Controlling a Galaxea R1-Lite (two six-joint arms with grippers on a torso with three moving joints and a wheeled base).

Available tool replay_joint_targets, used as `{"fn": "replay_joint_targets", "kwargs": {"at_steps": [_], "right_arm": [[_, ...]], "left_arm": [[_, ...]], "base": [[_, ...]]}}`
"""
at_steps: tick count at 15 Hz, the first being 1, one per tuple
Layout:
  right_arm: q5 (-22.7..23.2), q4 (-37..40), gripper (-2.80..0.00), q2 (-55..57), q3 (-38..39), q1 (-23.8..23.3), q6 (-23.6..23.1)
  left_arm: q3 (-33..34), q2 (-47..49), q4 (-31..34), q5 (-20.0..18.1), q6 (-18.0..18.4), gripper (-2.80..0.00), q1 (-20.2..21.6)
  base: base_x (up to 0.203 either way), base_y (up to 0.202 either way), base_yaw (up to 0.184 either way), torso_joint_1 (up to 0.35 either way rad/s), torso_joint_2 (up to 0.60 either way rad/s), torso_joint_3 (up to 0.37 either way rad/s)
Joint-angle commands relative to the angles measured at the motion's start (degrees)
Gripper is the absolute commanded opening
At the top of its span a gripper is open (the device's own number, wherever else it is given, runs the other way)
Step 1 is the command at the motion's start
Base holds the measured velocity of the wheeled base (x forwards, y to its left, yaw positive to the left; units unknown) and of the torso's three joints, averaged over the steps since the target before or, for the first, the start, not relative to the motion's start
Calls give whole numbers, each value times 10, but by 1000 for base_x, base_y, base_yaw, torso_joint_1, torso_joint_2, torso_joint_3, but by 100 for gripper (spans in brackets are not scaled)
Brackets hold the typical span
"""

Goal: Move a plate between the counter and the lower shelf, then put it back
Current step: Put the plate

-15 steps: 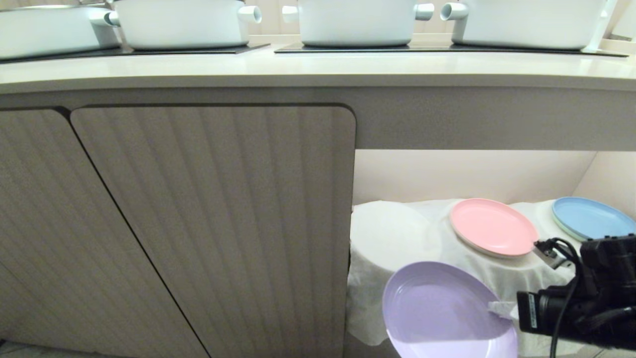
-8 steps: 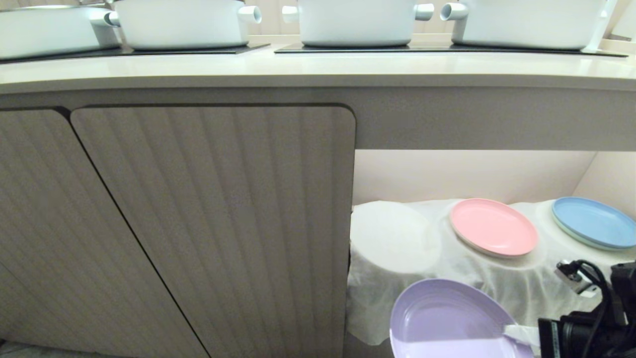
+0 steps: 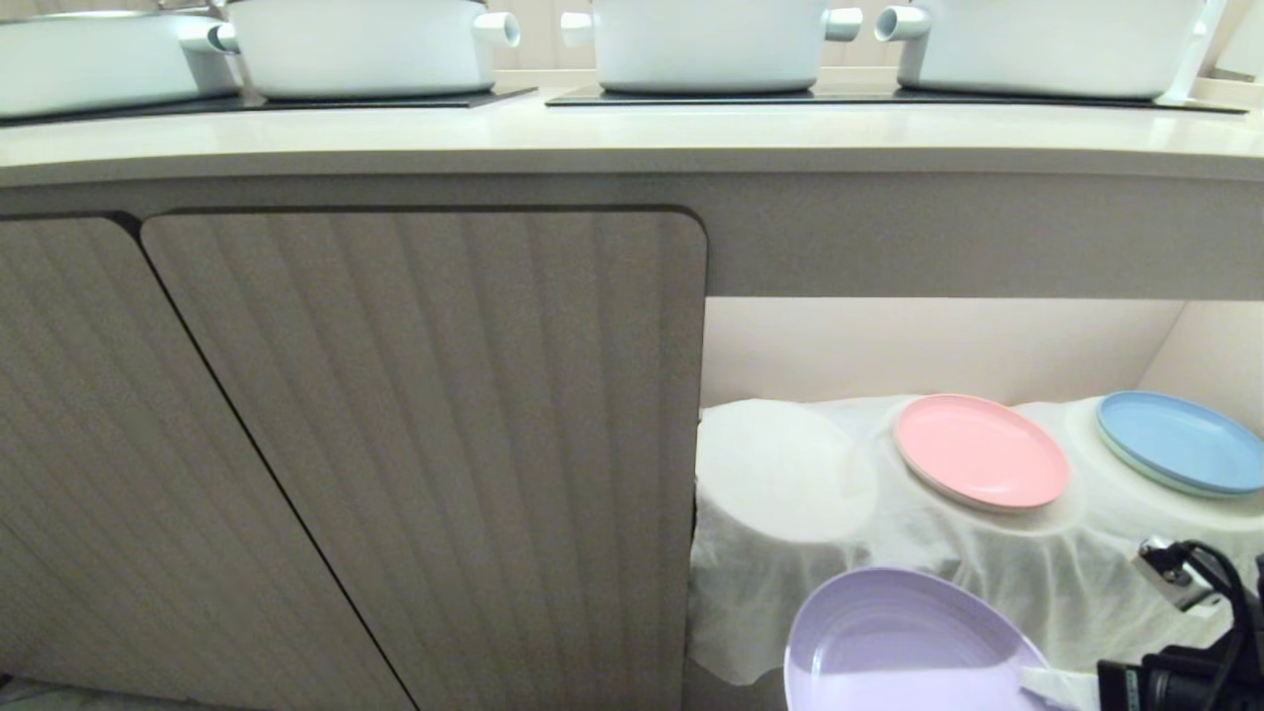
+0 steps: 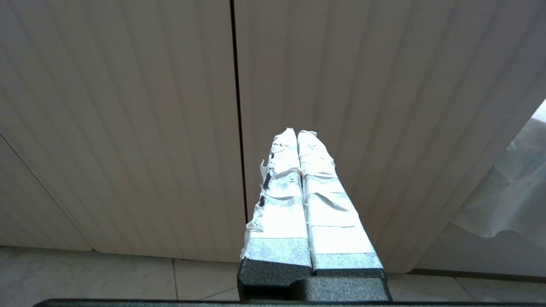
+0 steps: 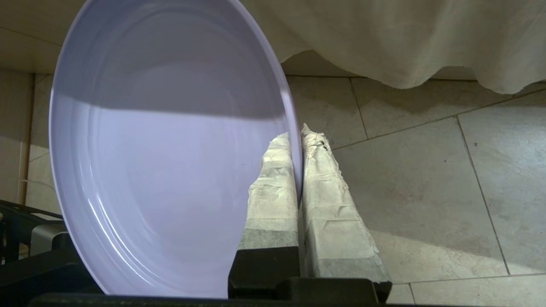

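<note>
Lilac plate (image 3: 904,647) cut off at the head view's bottom edge, near rim out of frame; right gripper (image 3: 1049,681) there only a taped fingertip at the plate's rim, arm body clipped by the bottom-right corner. Blue plate (image 3: 1175,441) clipped at the right edge, white pots (image 3: 706,39) on the counter (image 3: 632,138) topless. Lower edge of the plate hidden behind the gripper body in the right wrist view.
</note>
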Motion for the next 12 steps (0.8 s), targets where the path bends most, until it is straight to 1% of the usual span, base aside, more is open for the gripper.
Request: {"fn": "replay_joint_targets", "kwargs": {"at_steps": [1,12], "right_arm": [[2,-3,-280,-5,2,0,1],[4,-2,-280,-6,6,-3,6]], "left_arm": [[0,0,0,0,-1,-280,0],[0,0,0,0,-1,-280,0]], "base": [[0,0,0,0,0,0],[0,0,0,0,0,0]]}}
